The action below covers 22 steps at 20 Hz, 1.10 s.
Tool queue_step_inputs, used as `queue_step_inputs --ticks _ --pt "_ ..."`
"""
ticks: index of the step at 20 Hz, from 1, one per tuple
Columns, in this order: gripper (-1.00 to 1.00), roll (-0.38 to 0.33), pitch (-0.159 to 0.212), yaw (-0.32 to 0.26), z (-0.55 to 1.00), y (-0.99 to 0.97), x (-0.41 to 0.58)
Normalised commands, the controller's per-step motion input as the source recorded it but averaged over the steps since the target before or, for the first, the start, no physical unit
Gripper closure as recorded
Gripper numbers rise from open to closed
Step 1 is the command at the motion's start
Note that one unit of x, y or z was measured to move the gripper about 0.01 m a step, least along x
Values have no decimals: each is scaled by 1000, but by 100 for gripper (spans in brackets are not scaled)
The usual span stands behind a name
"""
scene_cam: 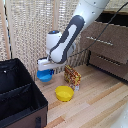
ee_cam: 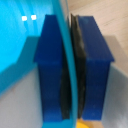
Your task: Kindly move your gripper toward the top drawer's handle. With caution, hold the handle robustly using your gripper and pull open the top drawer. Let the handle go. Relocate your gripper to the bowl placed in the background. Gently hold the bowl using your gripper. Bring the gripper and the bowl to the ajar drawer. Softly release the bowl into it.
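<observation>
The small blue bowl [scene_cam: 45, 76] is held up above the wooden surface at the back, by the wicker screen. My gripper [scene_cam: 45, 69] is right over it. In the wrist view the two blue fingers [ee_cam: 50, 75] are shut on the bowl's thin rim, with the bowl's bright inside [ee_cam: 22, 50] to one side. The brown dresser's top drawer [scene_cam: 112, 37] is at the exterior view's right. It seems to be pulled out, with a dark gap above its front. Its pale bar handle [scene_cam: 101, 41] is free.
A yellow bowl [scene_cam: 64, 93] lies in front of the blue one. A red and yellow snack bag [scene_cam: 72, 76] stands between the bowls and the dresser. A black bin [scene_cam: 20, 97] fills the exterior view's lower left. A lower drawer [scene_cam: 112, 67] sits under the top one.
</observation>
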Motion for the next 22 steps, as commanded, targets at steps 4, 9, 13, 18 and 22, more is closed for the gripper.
queue_step_inputs --ticks 4,9,13,18,22 --pt "100 -2 91 -231 905 15 259" --pt "100 0 152 -210 708 0 36" --pt "100 0 172 -190 616 0 0" --pt "100 0 155 -164 719 34 47" --pt "100 -6 94 -156 960 94 259"
